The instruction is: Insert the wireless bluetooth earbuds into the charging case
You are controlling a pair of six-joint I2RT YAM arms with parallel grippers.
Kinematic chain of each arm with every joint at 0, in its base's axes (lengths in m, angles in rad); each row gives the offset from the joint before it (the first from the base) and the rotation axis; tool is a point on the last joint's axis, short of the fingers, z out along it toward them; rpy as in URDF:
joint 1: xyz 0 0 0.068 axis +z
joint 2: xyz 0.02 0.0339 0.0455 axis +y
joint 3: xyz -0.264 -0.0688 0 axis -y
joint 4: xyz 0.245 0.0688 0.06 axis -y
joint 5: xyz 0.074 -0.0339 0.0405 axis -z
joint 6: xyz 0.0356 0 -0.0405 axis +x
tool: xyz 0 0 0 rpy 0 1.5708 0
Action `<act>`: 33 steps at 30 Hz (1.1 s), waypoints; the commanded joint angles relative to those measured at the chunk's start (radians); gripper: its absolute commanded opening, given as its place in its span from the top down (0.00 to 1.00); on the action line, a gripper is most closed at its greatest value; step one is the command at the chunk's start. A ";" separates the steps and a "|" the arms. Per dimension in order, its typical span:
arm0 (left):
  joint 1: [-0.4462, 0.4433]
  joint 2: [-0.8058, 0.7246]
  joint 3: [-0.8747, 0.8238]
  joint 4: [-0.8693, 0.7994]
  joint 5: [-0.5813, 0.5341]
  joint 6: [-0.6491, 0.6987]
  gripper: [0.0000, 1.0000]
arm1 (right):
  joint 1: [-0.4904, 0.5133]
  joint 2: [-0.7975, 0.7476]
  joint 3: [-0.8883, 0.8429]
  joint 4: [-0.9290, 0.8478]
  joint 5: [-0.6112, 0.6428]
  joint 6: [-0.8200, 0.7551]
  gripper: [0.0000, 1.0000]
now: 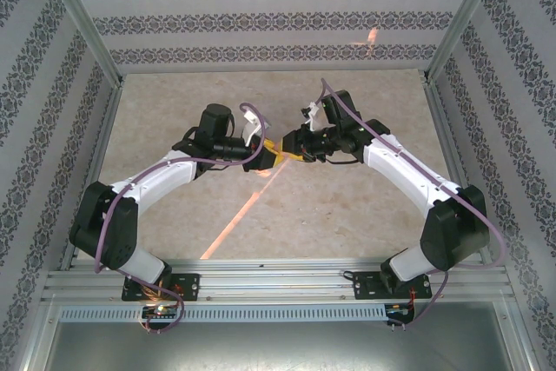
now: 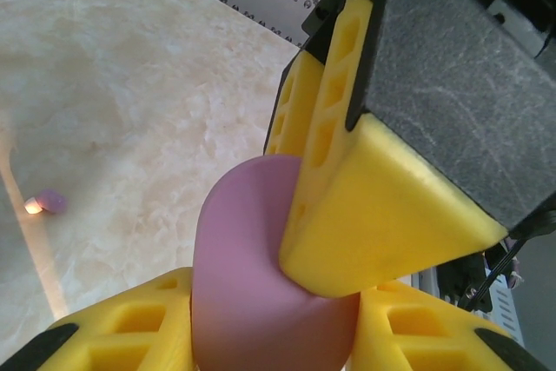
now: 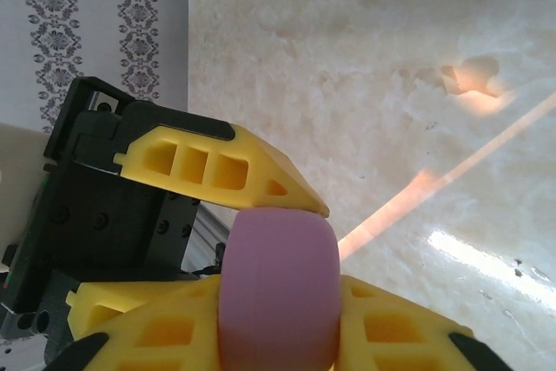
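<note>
Both claws are on the charging case (image 2: 239, 241), held up off the marble table (image 2: 130, 84) about mid-way between the arms. The left gripper (image 2: 274, 327) has it pinched between its yellow fingers (image 2: 122, 336). The right gripper (image 3: 276, 336) looks clamped on the other end too, though I can't really tell how firmly. One lilac earbud (image 2: 50, 202) sits well apart on the table. My guess is the case is light, hard, glossy and rounded, so it'll want to squirt out. I'd grip across the broad flanks of the bottom half and leave the lid free to swing.
</note>
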 commanded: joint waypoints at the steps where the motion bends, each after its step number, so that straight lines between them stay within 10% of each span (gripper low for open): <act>1: -0.013 -0.071 -0.036 0.098 0.035 0.018 0.56 | 0.007 -0.010 -0.008 0.026 -0.024 0.035 0.79; 12: 0.086 -0.247 -0.236 0.434 0.075 -0.051 0.38 | -0.031 -0.098 -0.076 0.234 -0.135 0.276 0.81; 24: 0.084 -0.072 -0.285 1.044 0.110 -0.400 0.39 | -0.026 -0.124 -0.155 0.546 -0.215 0.554 0.82; 33: 0.054 -0.007 -0.243 1.106 0.092 -0.423 0.39 | -0.023 -0.144 -0.173 0.638 -0.211 0.643 0.83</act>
